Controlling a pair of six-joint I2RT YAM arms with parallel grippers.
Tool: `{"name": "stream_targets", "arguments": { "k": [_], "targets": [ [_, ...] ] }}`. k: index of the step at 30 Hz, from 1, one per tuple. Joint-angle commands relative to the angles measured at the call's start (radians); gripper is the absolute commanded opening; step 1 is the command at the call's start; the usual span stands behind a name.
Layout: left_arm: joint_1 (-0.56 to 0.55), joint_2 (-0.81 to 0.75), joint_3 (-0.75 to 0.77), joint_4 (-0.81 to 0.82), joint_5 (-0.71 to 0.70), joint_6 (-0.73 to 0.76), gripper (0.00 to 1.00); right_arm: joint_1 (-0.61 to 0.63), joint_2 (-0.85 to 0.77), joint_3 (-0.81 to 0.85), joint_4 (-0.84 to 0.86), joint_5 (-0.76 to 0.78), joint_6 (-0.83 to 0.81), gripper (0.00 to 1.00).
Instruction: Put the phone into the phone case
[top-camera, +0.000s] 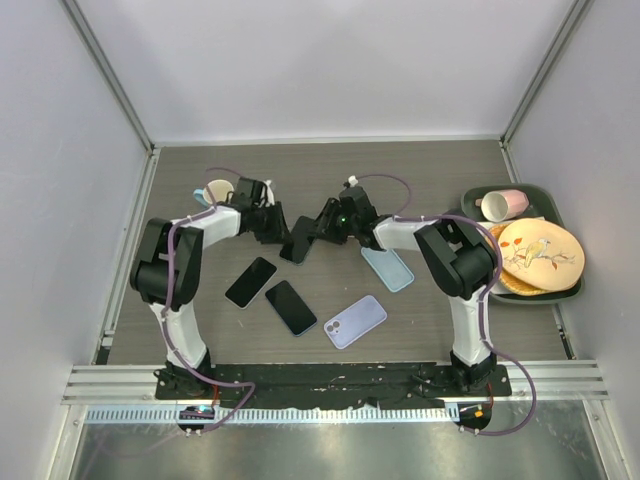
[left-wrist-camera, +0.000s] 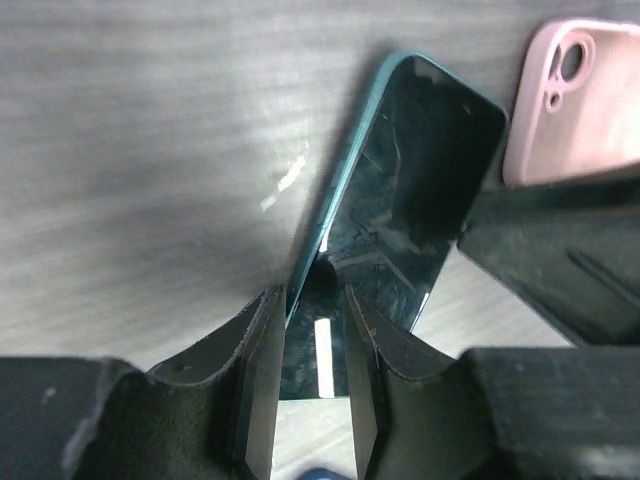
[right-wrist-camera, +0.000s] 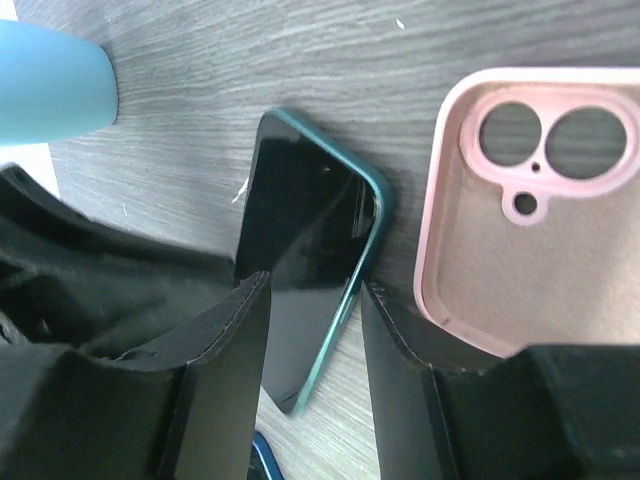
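Observation:
A black-screened phone with a teal rim leans tilted between my two grippers at mid-table. My left gripper is part open at the phone's lower end; in the left wrist view its fingers straddle the phone's edge, with the gripper over the screen. My right gripper is part shut. In the right wrist view it straddles the phone's teal long edge. An empty pink phone case lies inside-up just right of the phone, and also shows in the left wrist view. The top view hides it.
A black phone, a dark blue phone, a lavender phone and a light blue case lie nearer the arms. A beige cup stands by the left gripper. A green tray with plates and a pink cup sits far right.

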Motion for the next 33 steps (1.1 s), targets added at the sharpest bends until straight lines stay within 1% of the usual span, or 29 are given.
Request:
{"name": "stream_targets", "arguments": {
  "k": [1, 2, 3, 4, 5, 6, 7, 9, 11, 13, 16, 18, 19, 20, 21, 23, 24, 26, 27, 28, 30, 32, 33],
  "targets": [
    [-0.003, -0.059, -0.165, 0.068, 0.163, -0.165, 0.33, -0.003, 0.026, 0.062, -0.009, -0.024, -0.048, 0.47],
    [-0.004, -0.071, -0.2, 0.101, 0.189, -0.194, 0.33, -0.002, 0.02, 0.06, 0.0, -0.036, -0.054, 0.47],
    [-0.007, -0.088, -0.237, 0.194, 0.203, -0.235, 0.32, -0.003, 0.018, 0.059, 0.008, -0.045, -0.057, 0.47],
    [-0.018, -0.111, -0.31, 0.242, 0.215, -0.295, 0.32, -0.002, 0.018, 0.062, 0.022, -0.06, -0.056, 0.47],
    [-0.024, -0.123, -0.341, 0.304, 0.227, -0.331, 0.31, -0.002, 0.021, 0.063, 0.029, -0.093, -0.054, 0.47],
    [-0.04, -0.131, -0.369, 0.404, 0.236, -0.357, 0.32, -0.002, 0.027, 0.068, 0.029, -0.108, -0.054, 0.47],
    [-0.046, -0.142, -0.404, 0.447, 0.249, -0.389, 0.32, -0.002, 0.029, 0.066, 0.043, -0.12, -0.054, 0.47],
    [-0.05, -0.15, -0.426, 0.533, 0.249, -0.403, 0.32, -0.002, 0.024, 0.06, 0.055, -0.145, -0.053, 0.47],
    [-0.05, -0.144, -0.425, 0.561, 0.25, -0.409, 0.33, -0.002, 0.024, 0.06, 0.071, -0.171, -0.059, 0.46],
    [-0.058, -0.122, -0.388, 0.579, 0.295, -0.403, 0.34, -0.002, 0.019, 0.065, 0.068, -0.186, -0.062, 0.46],
    [-0.075, -0.101, -0.356, 0.573, 0.286, -0.389, 0.35, -0.002, 0.001, 0.069, 0.043, -0.167, -0.077, 0.46],
    [-0.078, -0.137, -0.36, 0.551, 0.266, -0.366, 0.36, -0.002, -0.022, 0.068, -0.004, -0.139, -0.094, 0.47],
    [-0.078, -0.162, -0.363, 0.532, 0.225, -0.348, 0.38, -0.003, -0.036, 0.068, -0.024, -0.107, -0.114, 0.47],
    [-0.077, -0.185, -0.362, 0.5, 0.2, -0.328, 0.39, -0.005, -0.069, 0.062, -0.036, -0.09, -0.126, 0.47],
    [-0.078, -0.24, -0.36, 0.431, 0.169, -0.282, 0.4, -0.008, -0.089, 0.054, -0.056, -0.076, -0.134, 0.47],
    [-0.077, -0.287, -0.353, 0.37, 0.091, -0.242, 0.46, -0.019, -0.147, 0.026, -0.072, -0.039, -0.148, 0.49],
    [-0.077, -0.327, -0.345, 0.304, 0.068, -0.199, 0.48, -0.023, -0.166, 0.017, -0.079, -0.03, -0.153, 0.49],
    [-0.077, -0.35, -0.307, 0.201, 0.008, -0.152, 0.55, -0.031, -0.232, -0.018, -0.112, 0.016, -0.171, 0.5],
    [-0.072, -0.357, -0.293, 0.175, -0.019, -0.136, 0.61, -0.031, -0.258, -0.032, -0.136, 0.034, -0.173, 0.5],
    [-0.067, -0.361, -0.267, 0.15, -0.044, -0.113, 0.62, -0.031, -0.279, -0.074, -0.136, 0.045, -0.173, 0.51],
    [-0.034, -0.345, -0.236, 0.124, -0.032, -0.096, 0.64, -0.032, -0.335, -0.139, -0.139, 0.051, -0.165, 0.51],
    [-0.005, -0.28, -0.202, 0.098, 0.003, -0.093, 0.64, -0.032, -0.359, -0.181, -0.135, 0.029, -0.151, 0.51],
    [0.021, -0.253, -0.179, 0.099, 0.053, -0.089, 0.64, -0.034, -0.372, -0.22, -0.129, 0.022, -0.148, 0.52]
  ]
}}
